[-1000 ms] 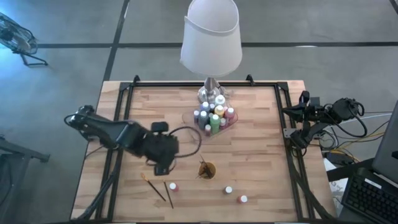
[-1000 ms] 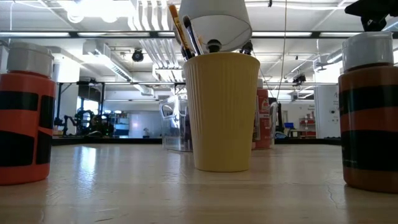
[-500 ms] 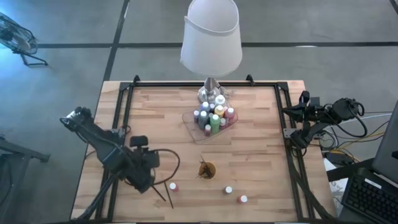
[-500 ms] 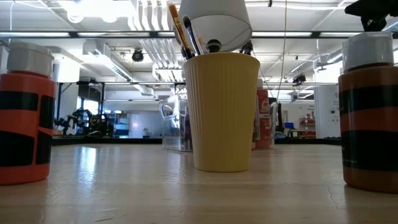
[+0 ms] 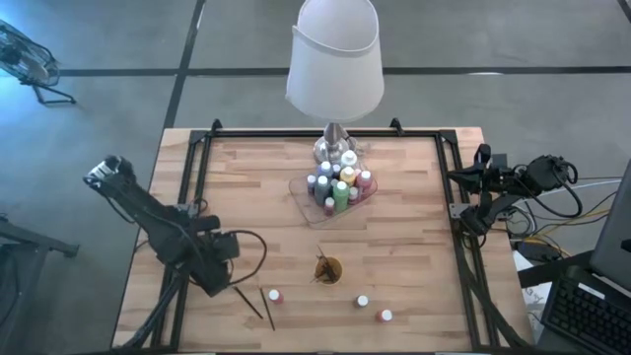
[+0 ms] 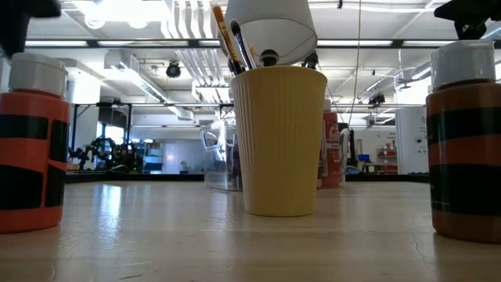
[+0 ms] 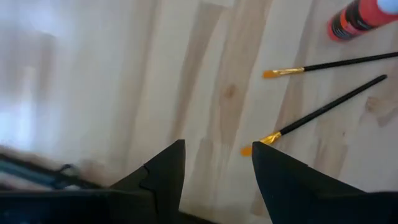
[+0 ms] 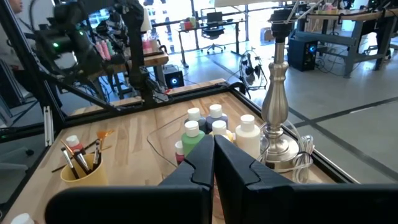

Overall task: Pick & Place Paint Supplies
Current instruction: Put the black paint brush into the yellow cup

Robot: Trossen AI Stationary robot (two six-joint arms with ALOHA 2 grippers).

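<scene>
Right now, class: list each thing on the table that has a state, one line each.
Left gripper: open, empty, over two brushes.
Two brushes: lying loose on the table.
Cup: upright, holding brushes.
Tray: holding upright bottles.
Three loose bottles: outside the tray.
Right gripper: shut, empty.

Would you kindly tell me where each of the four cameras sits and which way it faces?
High view: above the table, looking straight down; both arms show.
Low view: at table-top height, looking across at the cup; parts of both arms show at the top corners.
Left wrist view: on the left arm, looking down past the open left gripper at two brushes.
Right wrist view: on the right arm, looking across past the shut right gripper.
Shared: cup and lamp.
</scene>
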